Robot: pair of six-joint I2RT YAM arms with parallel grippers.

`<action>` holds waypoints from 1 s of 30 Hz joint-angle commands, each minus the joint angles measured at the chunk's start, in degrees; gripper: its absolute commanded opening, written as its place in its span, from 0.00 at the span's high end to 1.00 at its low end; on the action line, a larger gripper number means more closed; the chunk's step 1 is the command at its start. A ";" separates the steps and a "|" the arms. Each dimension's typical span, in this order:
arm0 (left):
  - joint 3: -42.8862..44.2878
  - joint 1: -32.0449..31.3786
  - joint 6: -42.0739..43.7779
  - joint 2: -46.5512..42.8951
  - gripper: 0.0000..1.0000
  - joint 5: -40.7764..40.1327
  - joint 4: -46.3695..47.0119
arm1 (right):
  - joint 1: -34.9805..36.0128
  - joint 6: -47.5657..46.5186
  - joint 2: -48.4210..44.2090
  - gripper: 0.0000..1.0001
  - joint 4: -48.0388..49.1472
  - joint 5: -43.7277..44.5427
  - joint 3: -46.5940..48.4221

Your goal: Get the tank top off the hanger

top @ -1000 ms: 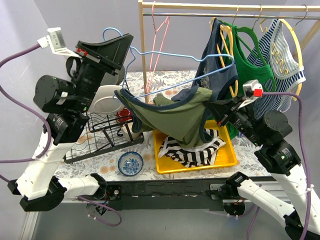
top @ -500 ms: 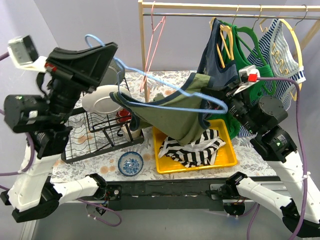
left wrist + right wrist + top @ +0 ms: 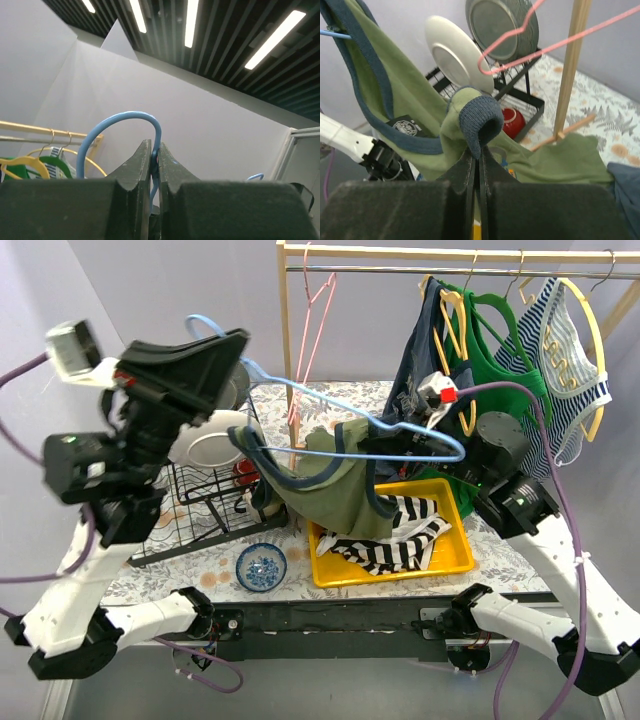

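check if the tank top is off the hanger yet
Still on: a strap of the tank top loops round the hanger; the right pincer pinches its trim.

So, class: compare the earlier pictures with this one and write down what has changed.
The left gripper tipped the blue hanger so its right end dropped. The right gripper swung left, dragging the green tank top along the hanger. Both grips stayed shut; yellow tray and dish rack unmoved.

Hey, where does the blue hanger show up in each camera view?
Top external: the blue hanger spans the centre, tilted.
Left wrist: its hook sits at centre, pinched by the left gripper.
Right wrist: a sliver at the top-left edge.
Shared landmark: the wooden rack.
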 commanded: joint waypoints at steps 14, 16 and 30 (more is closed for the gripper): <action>-1.19 0.23 -20.66 3.62 1.00 12.85 8.55 | -0.19 0.69 -1.04 0.99 0.36 11.98 4.38; -1.54 0.23 -23.11 3.44 1.00 13.38 8.81 | -0.28 0.52 -1.30 0.99 1.40 14.18 4.12; 8.28 0.23 -11.56 5.11 1.00 17.16 -4.26 | -0.19 1.40 -3.24 0.99 3.69 13.50 8.84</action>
